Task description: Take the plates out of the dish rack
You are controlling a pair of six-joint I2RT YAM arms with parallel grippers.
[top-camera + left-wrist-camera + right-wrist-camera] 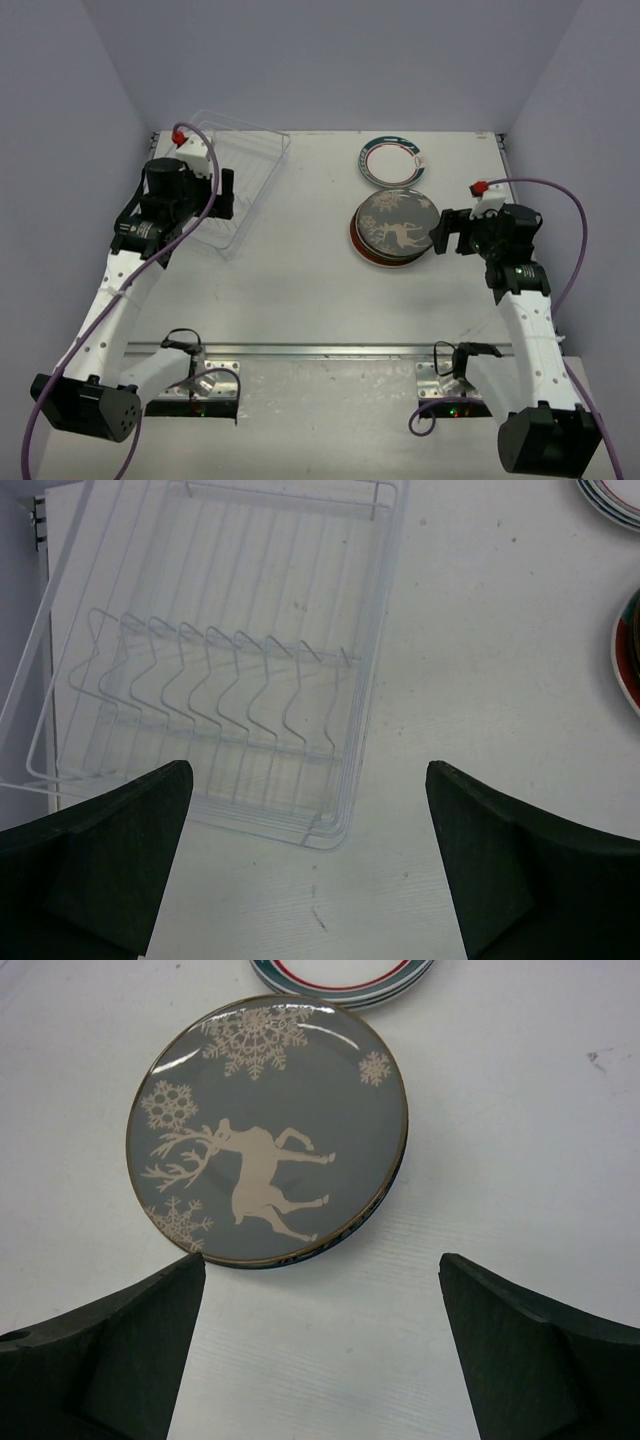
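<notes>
"Plates (pixel 393 228) position?" asks the inspector.

"Two piles right of the desk (pixel 300 290) centre," the technician replies. "One is topped by a reindeer plate (pixel 265 1130). One ringed pile (pixel 392 160) lies behind it toward the far edge. Per-pile count cannot be told."

"Dish rack (pixel 252 172)?"

"One unit, far-left corner, long axis toward the far edge, slots bare, below the left hand (pixel 226 195). The right hand (pixel 447 232) is nearer the piles, just beside them. Both hands are fully open, holding nothing. Unloading is judged complete."
</notes>
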